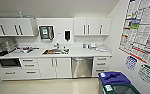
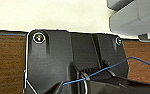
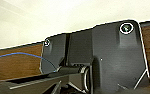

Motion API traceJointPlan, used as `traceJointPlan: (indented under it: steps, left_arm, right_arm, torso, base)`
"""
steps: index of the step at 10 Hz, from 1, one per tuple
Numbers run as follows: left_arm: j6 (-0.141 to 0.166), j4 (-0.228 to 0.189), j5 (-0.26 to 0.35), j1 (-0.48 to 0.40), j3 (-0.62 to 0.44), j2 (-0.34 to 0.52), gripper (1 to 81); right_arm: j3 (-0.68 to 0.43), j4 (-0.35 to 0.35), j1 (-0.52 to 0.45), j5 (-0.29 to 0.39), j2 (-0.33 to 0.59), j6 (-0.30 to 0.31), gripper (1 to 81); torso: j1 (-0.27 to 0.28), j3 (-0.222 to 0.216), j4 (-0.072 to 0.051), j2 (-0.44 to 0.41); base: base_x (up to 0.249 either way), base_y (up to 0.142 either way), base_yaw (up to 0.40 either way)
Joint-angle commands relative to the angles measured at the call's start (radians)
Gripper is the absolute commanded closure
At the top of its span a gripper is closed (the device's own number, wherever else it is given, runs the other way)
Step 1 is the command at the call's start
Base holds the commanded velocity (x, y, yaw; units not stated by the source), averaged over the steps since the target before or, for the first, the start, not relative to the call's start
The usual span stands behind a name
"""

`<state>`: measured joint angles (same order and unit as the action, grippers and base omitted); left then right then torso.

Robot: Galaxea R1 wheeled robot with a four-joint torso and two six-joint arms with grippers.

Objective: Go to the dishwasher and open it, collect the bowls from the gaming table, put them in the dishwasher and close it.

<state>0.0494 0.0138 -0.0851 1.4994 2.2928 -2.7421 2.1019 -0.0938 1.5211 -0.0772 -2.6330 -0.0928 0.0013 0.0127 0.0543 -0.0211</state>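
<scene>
White kitchenette; brushed-steel dishwasher (image 1: 82, 67)

A kitchenette occupied the far wall. White upper cabinets (image 1: 14, 26) with dark bar handles hung to the left and a second group (image 1: 92, 25) to the right, with a paper towel dispenser (image 1: 46, 32) and a dark soap dispenser (image 1: 67, 35) on the white wall between them. The white countertop (image 1: 86, 52) carried a sink (image 1: 56, 51) with a faucet (image 1: 57, 45). Below stood white drawers (image 1: 28, 66) and base doors (image 1: 55, 67). A large poster (image 1: 142, 27) covered the right wall. A blue-lidded bin (image 1: 113, 78) stood on the pale floor (image 1: 48, 87).
</scene>
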Motion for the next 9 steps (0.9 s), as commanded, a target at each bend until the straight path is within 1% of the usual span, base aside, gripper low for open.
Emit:
traceJointPlan:
  steps: [1, 9]
  left_arm:
    - [-0.005, -0.011, 0.048, -0.05, -0.007, 0.018, 1.0]
    - [-0.003, -0.011, 0.048, -0.05, -0.007, 0.022, 1.0]
  right_arm:
    - [-0.01, -0.004, -0.051, 0.057, 0.018, -0.004, 1.0]
    - [-0.01, -0.004, -0.054, 0.057, 0.011, -0.004, 1.0]
  torso:
    - [0.0, 0.0, 0.0, 0.0]
    - [-0.001, 0.0, 0.0, -0.001]
  base:
    - [0.106, 0.0, 0.0]
    - [0.106, 0.0, 0.0]
